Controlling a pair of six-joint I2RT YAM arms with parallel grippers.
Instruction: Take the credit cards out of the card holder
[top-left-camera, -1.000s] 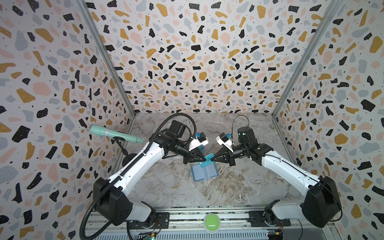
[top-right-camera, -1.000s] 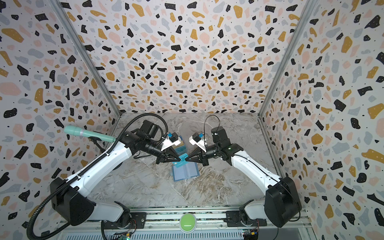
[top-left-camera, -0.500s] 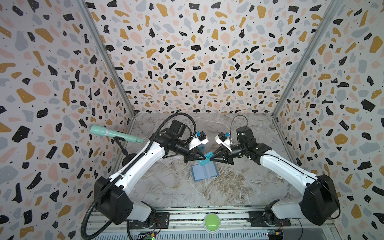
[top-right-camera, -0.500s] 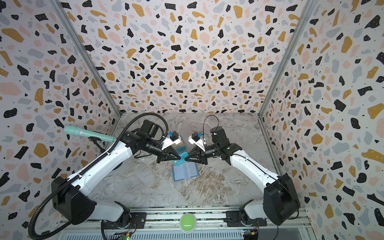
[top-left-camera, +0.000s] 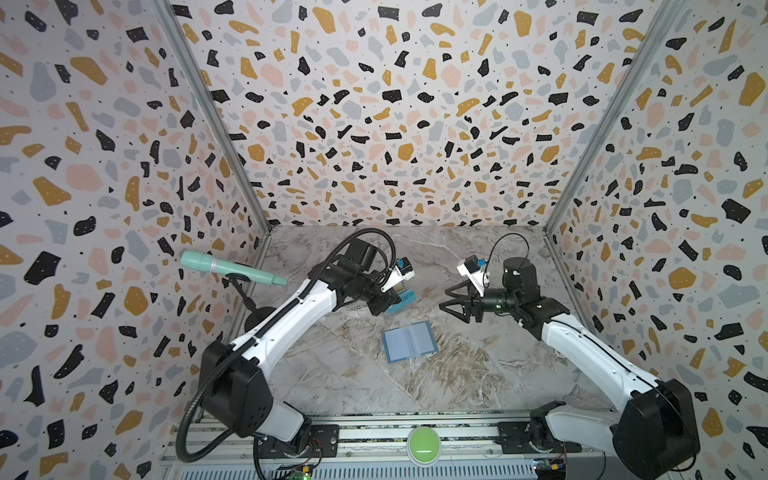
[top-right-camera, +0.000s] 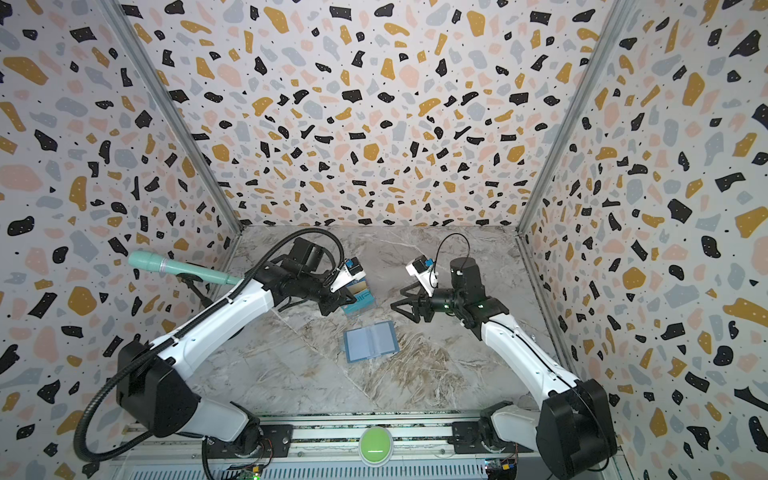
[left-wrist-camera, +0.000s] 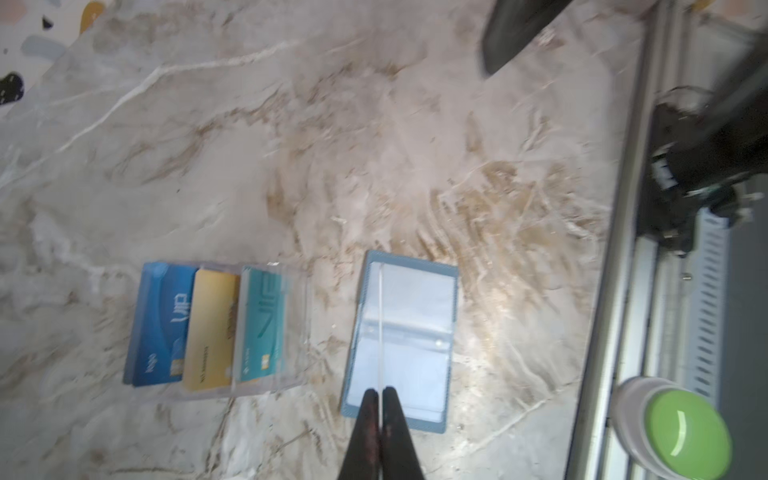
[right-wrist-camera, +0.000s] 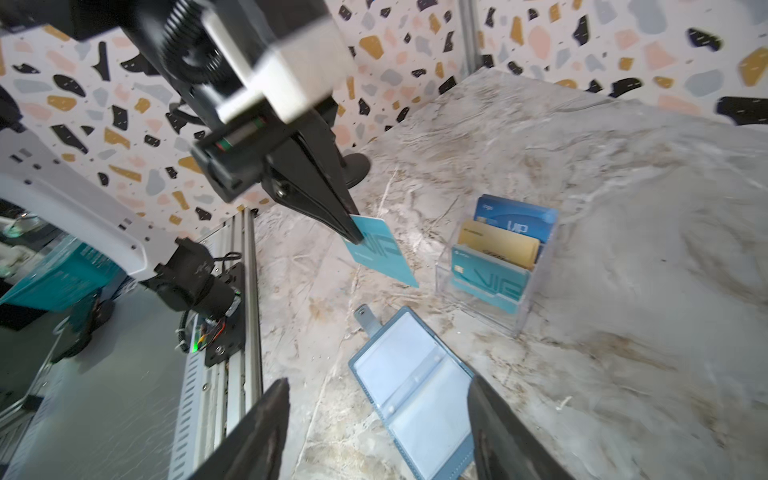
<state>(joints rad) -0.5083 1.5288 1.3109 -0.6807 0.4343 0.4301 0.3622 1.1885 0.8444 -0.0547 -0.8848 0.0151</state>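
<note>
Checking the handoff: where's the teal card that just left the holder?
The teal card hangs pinched in the shut left gripper, left of centre in both top views, above the table between the open card holder and the clear stand.

Both arms reach inward over the worktop, the left gripper (right-wrist-camera: 353, 237) pinched tight on a teal card (right-wrist-camera: 380, 253), the right gripper (top-left-camera: 451, 305) spread wide, holding nothing.

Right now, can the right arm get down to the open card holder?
Probably yes. The right tool hangs open high and to the right of the card holder, nothing between them. The left tool, shut on a teal card, is off towards the clear stand.
</note>
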